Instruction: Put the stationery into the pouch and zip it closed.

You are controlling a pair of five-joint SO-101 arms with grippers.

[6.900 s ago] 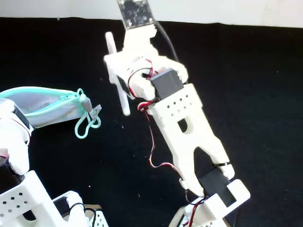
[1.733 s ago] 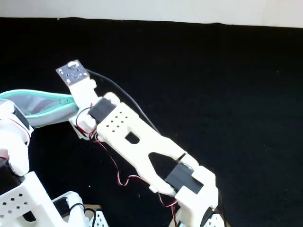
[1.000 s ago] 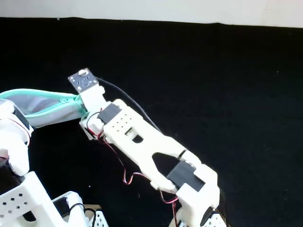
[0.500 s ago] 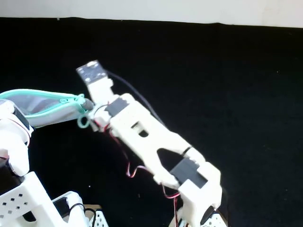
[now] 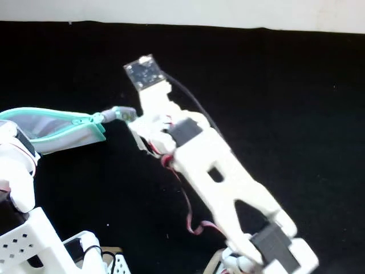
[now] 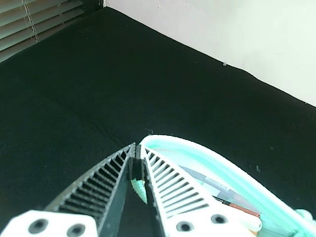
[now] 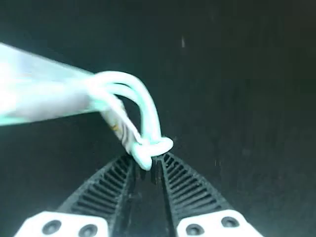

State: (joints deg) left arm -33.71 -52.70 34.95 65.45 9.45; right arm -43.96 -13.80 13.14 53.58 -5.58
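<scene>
1. At the far left, the left arm holds the left gripper clenched on the pouch's end.
2. The teal pouch is over the black table, with stationery lying inside its open mouth.
3. The zip cord stretches taut from the pouch's right end.
4. The right gripper is pinched tight on that cord.
5. The right arm crosses mid-table and hides the cloth beneath it.
6. Window blinds and a white wall stand behind the table.
</scene>
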